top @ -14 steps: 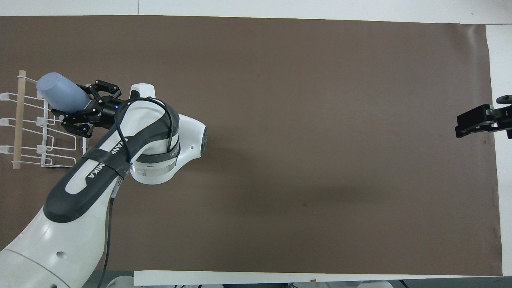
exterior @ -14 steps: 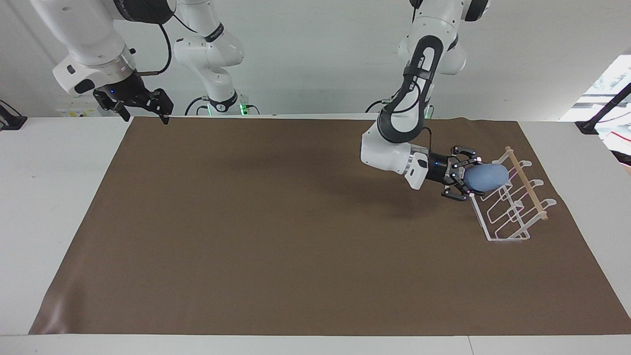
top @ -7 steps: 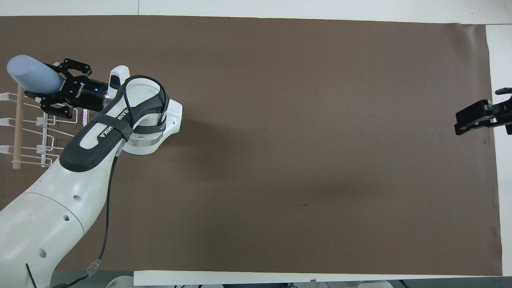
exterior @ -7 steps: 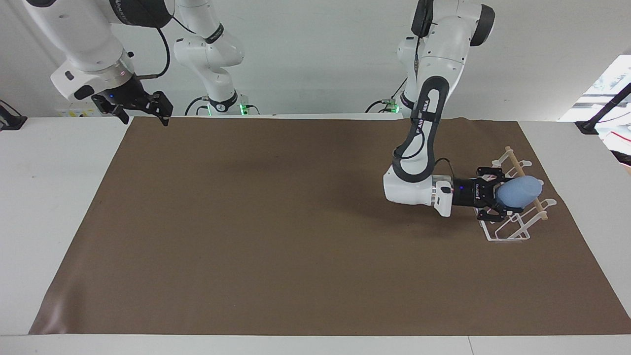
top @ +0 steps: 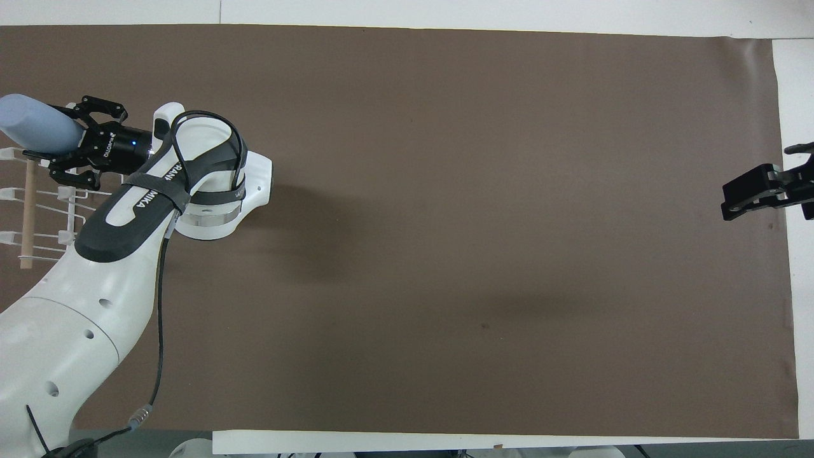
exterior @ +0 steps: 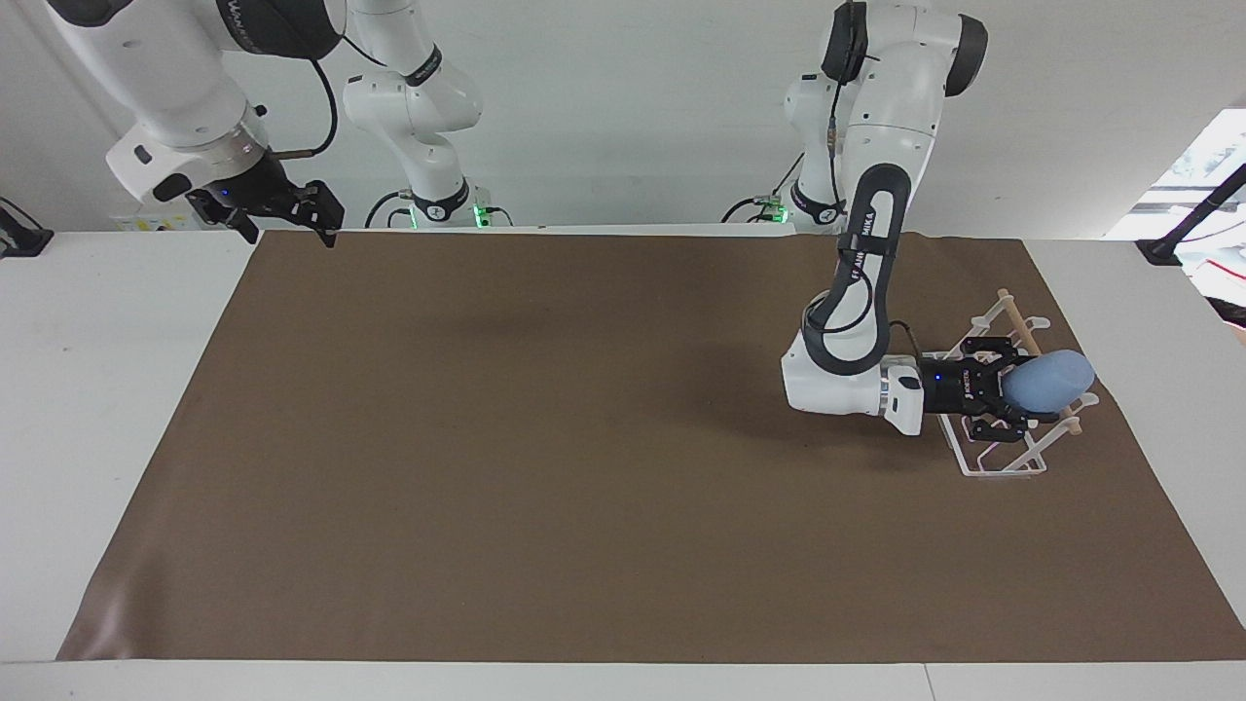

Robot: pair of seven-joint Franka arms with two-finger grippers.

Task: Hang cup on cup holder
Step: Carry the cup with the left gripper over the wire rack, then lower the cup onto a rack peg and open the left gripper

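A white table point(exterior: 97, 389) is covered over most of its top by a large sheet of plain brown paper point(exterior: 584, 467), creased slightly at the corner nearest the camera in the facing view. A pale grey wall is seen above the robots' end of the table, with bright daylight at the left arm's end.

One small light-blue plastic cup point(exterior: 1047, 380) is seen, handleless, smooth and tapered. It is carried lying on its side, its closed base pointing away from the arm toward the left arm's end of the table. It is gripped at its rim end by the left pincer point(exterior: 1003, 390), whose black fingers are clenched around it. The cup is held over the wooden rod of one small white wire cup holder point(exterior: 1012, 456), which stands on the brown paper at the left arm's end of the table. The holder is made of a rectangular base frame, several looped prongs and a thin light wooden rod point(top: 28, 210) along the top. Whether the cup touches a prong or the rod cannot be told, since the pincer covers that spot.

The right pincer point(exterior: 292, 209) is held in the air over the paper's edge at the right arm's end, where that arm waits; its fingers appear parted, with nothing between them.

Two arms, one cup and one holder are counted.
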